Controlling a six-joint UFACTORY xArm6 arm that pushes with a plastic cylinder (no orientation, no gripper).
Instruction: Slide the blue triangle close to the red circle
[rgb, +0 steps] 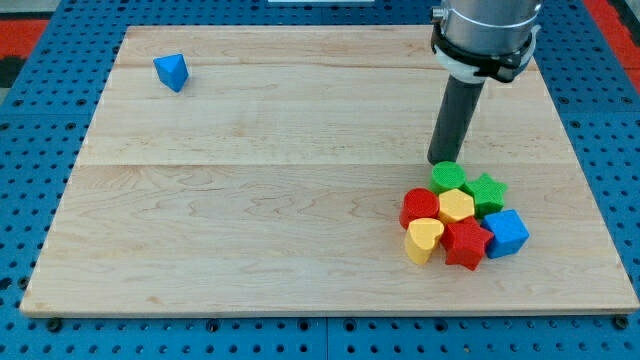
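Observation:
The blue triangle (172, 71) lies alone near the board's top left corner. The red circle (420, 207) sits at the left side of a tight cluster of blocks at the lower right. My tip (441, 161) stands just above the cluster, right behind the green circle (449, 177), far to the right of the blue triangle. The dark rod rises from it to the arm at the view's top right.
The cluster also holds a green star (487, 190), a yellow hexagon (457, 206), a yellow heart (424, 240), a red star (466, 243) and a blue cube (507, 232). All rest on the wooden board (250, 200), which lies on a blue pegboard.

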